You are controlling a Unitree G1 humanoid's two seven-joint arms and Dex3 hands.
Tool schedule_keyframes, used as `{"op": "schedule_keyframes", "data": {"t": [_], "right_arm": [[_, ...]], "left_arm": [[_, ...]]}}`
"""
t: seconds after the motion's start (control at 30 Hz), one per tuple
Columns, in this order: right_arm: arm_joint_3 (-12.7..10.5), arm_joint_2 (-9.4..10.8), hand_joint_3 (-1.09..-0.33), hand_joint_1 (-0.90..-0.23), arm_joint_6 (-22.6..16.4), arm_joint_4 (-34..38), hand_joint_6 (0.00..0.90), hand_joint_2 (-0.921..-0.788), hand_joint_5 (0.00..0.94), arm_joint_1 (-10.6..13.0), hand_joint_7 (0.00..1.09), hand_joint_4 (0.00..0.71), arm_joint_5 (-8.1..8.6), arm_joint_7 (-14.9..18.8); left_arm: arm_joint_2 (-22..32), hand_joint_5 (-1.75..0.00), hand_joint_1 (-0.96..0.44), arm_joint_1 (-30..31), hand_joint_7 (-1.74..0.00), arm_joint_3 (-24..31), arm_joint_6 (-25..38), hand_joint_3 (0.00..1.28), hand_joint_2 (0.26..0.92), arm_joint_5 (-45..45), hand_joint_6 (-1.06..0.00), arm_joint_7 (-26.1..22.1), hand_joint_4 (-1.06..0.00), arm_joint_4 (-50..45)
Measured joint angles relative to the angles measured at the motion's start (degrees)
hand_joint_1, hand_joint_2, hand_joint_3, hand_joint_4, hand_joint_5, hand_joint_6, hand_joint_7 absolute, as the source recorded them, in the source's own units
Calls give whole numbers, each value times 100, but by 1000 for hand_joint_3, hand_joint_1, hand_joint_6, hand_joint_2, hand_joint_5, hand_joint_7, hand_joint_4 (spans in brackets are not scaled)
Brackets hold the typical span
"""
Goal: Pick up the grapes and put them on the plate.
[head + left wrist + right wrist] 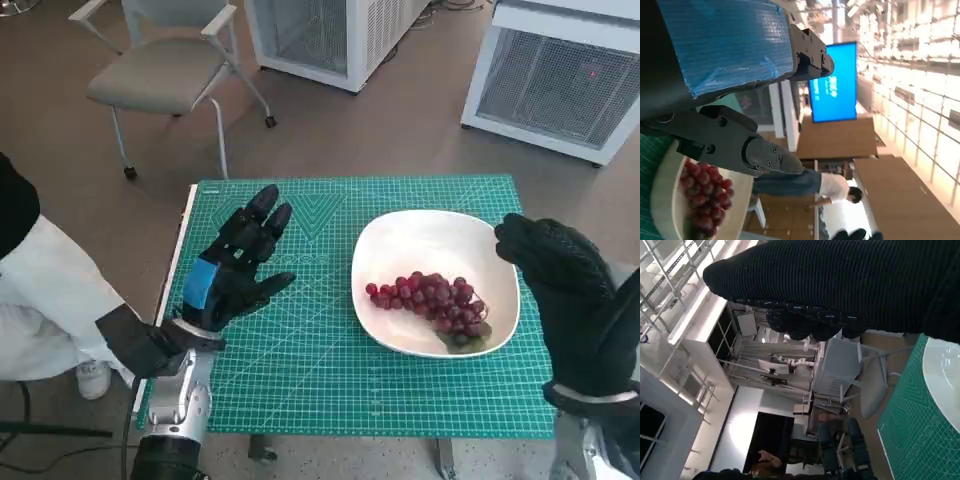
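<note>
On the green gridded cutting mat [300, 380] sits the white shallow oval plate [420, 240], the red bunch of grapes [430, 300] already lying in its near half, so the task looks finished; the black blue-taped left hand [235, 265] hovers apart, fingers spread and empty, while the black knitted-glove right hand [555, 265] overlaps the plate's rim, its fingers curled out of sight, so I cannot tell their state
</note>
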Motion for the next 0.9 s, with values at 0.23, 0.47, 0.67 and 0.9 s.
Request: {"op": "schedule_keyframes", "data": {"t": [0.23,0.47,0.67,0.9], "right_arm": [[-1,-18,-628,-442,2,57,180,-921,657,-15,951,416,-1,28],[-5,-33,-628,-442,11,95,181,-921,655,-36,950,417,1,71],[-5,-35,-629,-439,29,115,182,-921,654,-64,949,418,1,97],[-4,-35,-628,-437,41,132,183,-921,652,-97,947,419,3,128]], "left_arm": [[9,-10,-319,185,-9,-18,77,35,921,11,-373,-15,-298,-180],[14,-10,-322,369,-5,-29,196,39,921,18,-369,8,-306,-369],[13,-11,-321,462,-4,-38,297,41,921,17,-370,26,-316,-574],[14,-9,-319,559,-3,-48,351,43,921,16,-369,24,-319,-734]]}}
